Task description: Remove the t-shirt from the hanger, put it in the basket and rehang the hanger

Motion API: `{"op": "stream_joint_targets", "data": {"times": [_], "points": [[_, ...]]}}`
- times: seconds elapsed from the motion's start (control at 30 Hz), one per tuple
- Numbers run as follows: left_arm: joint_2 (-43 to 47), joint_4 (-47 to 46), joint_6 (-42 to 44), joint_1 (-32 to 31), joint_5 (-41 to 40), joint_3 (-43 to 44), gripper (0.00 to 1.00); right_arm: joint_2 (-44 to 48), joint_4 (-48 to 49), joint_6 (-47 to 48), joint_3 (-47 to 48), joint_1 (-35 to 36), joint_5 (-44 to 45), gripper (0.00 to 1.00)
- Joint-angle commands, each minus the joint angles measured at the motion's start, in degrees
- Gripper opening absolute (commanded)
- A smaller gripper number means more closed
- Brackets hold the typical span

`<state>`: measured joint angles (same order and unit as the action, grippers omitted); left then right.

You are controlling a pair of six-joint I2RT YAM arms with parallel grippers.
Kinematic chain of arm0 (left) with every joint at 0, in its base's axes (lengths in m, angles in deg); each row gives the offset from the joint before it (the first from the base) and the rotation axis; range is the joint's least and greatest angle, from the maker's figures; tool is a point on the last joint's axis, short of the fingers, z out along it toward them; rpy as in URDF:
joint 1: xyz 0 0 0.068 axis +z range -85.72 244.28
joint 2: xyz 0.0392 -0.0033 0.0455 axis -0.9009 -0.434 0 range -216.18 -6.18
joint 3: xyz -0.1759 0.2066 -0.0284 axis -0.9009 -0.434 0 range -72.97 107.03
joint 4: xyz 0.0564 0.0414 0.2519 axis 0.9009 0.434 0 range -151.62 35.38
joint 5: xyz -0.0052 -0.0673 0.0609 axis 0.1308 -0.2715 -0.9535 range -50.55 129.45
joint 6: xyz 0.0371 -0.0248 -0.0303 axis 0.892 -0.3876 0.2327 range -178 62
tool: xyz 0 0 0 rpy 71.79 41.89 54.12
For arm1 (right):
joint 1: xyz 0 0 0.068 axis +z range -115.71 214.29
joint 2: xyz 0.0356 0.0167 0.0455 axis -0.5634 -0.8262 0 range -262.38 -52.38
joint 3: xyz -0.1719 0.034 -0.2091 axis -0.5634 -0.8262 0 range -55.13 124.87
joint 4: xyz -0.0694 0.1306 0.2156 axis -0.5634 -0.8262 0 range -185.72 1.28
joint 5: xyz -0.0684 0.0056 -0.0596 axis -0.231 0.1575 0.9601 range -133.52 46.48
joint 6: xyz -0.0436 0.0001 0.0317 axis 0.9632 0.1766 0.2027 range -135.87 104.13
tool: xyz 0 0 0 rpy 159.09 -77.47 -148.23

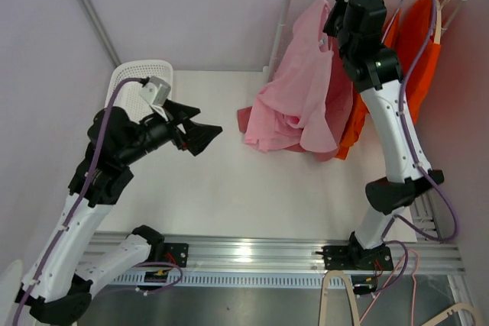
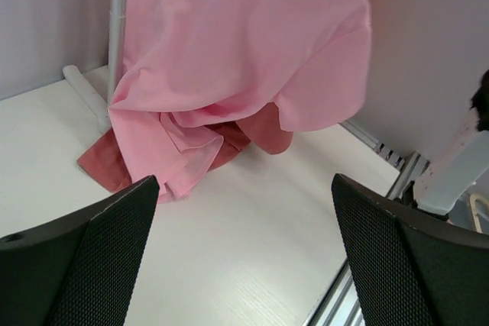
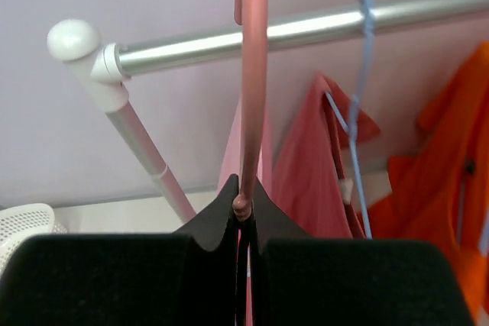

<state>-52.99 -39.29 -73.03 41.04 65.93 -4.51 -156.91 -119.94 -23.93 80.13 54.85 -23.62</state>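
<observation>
— Two arms in our view, and only one has hold of anything. The right gripper (image 3: 243,215) is up at the rail (image 3: 306,32), its fingers pinched tight on the pink hanger (image 3: 252,74), right at the small knob where the rod ends.

— We agree. The rod rises across the rail and out of the top of the wrist view, so we cannot tell whether it hooks over the rail.

— And the t-shirt (image 1: 302,89)?

— We see it pink and draped from the rack at the far right of the table (image 1: 229,196), just beside the right arm. Its lower folds lie bunched on the tabletop, over a darker red cloth (image 2: 103,166).

— Behind it we see an orange garment (image 1: 416,43), and a blue hanger (image 3: 355,112) on the same rail.

— The left gripper (image 1: 197,124) is held above the table, well apart from the shirt and pointing towards it. Its fingers (image 2: 107,265) are spread wide with nothing between them; the wrist view shows the shirt (image 2: 229,59) framed in the gap.

— A white basket (image 1: 134,82) sits at the far left, behind that arm.
</observation>
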Motion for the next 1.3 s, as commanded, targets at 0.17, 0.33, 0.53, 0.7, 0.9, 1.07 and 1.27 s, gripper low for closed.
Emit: {"op": "stream_joint_targets", "data": {"times": [0.17, 0.33, 0.53, 0.7, 0.9, 1.07, 1.27], "points": [[-1.1, 1.6, 9.4, -24.6, -23.6, 0.7, 1.00, 20.1, -5.7, -14.1, -20.1, 11.9, 24.3, 0.00], [-0.1, -7.2, 10.7, -38.9, -24.5, -5.4, 0.99, 27.0, -5.0, -17.5, -28.0, 14.5, 19.2, 0.00], [-6.6, -17.3, 12.0, -46.9, -28.2, -8.1, 0.99, 26.9, -6.7, -15.9, -27.9, 17.9, 19.3, 0.00], [-14.7, -20.9, 13.5, -49.5, -27.6, -3.3, 0.99, 26.7, -7.2, -14.4, -27.5, 18.3, 18.5, 0.00], [-23.1, -29.1, 17.6, -50.9, -31.5, -0.5, 0.99, 26.6, -7.6, -14.3, -26.8, 18.3, 16.6, 0.00], [-27.3, -30.2, 18.7, -51.1, -31.9, 1.9, 0.58, 26.0, -8.1, -14.1, -26.2, 18.3, 16.4, 0.00], [-28.7, -27.6, 21.8, -54.9, -35.9, 4.3, 0.21, 25.3, -9.1, -15.1, -24.9, 18.2, 15.6, 0.00]]}}
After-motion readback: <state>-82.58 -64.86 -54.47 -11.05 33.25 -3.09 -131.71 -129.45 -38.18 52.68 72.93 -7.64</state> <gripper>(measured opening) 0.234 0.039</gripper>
